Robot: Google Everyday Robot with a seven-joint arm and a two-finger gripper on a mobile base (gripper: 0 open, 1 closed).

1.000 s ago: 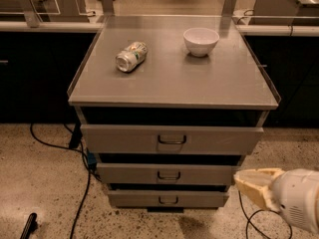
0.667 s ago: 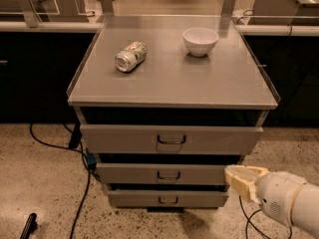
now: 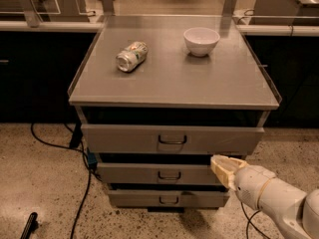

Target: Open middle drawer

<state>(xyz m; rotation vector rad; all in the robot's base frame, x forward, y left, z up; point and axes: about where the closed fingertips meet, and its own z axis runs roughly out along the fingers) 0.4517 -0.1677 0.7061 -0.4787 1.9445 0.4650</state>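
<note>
The middle drawer [image 3: 134, 174] looks matt grey metal; desk [image 3: 199, 83] top smooth, faintly glossy; bowl [image 3: 201, 40] glossy white; tool [image 3: 217, 164], lower right of the frame, smooth cream plastic.

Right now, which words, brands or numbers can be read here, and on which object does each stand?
No text is readable.
Drink can on the cabinet top: printed label, too blurred to read.
White bowl: no writing.
Gripper, at the middle drawer's right end: no marking.

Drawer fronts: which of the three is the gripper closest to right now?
The middle drawer, the medium-height front between the tall top drawer and the short bottom drawer. The gripper is at its right end, level with it.
</note>
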